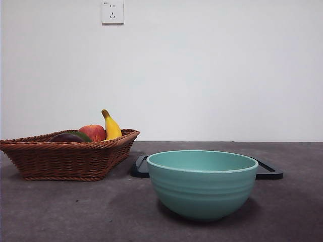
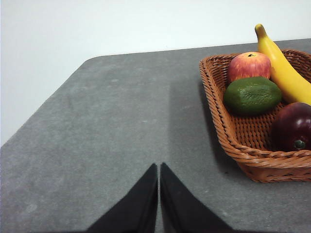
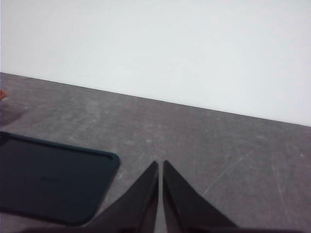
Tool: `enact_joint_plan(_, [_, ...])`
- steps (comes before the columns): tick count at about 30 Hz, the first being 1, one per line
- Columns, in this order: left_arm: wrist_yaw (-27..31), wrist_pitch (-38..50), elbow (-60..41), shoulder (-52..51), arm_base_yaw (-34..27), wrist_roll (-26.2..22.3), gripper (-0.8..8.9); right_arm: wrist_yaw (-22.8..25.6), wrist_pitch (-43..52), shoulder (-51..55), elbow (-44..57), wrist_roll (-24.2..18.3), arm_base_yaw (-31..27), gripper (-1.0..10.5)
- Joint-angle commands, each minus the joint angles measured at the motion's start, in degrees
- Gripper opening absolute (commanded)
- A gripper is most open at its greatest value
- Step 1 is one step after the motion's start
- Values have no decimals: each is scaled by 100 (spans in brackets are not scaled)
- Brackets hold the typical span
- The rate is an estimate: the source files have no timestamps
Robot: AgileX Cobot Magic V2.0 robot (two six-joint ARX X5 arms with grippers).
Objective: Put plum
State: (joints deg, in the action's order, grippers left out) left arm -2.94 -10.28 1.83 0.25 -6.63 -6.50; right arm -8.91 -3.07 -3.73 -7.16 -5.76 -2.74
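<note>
The dark maroon plum [image 2: 293, 127] lies in the brown wicker basket [image 2: 228, 127], at the end nearest my left gripper; in the front view the plum [image 1: 64, 137] only peeks over the basket [image 1: 65, 157] rim at the left. My left gripper [image 2: 159, 167] hangs shut and empty over bare table, well short of the basket. Beside a black tray my right gripper [image 3: 160, 165] is also shut and holds nothing. Neither arm shows in the front view.
In the basket also lie a red-yellow apple [image 2: 249, 65], a dark green fruit [image 2: 252, 95] and a banana [image 2: 283, 68]. A teal bowl [image 1: 202, 182] stands in the front middle, with the flat black tray [image 1: 267, 170] behind it. A wall outlet [image 1: 112, 11] is high up.
</note>
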Motion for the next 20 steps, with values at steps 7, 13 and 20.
enact_joint_plan(7, [-2, -44, -116, -7, -22, 15, 7, 173, 284, 354, 660, 363, -9, 6])
enact_joint_plan(13, [-2, -42, -116, -7, -22, 15, 7, 280, -33, 354, 656, 417, -9, 6])
enact_joint_plan(20, [-2, -42, -116, -7, -22, 15, 7, 297, -667, 354, 656, 507, -9, 6])
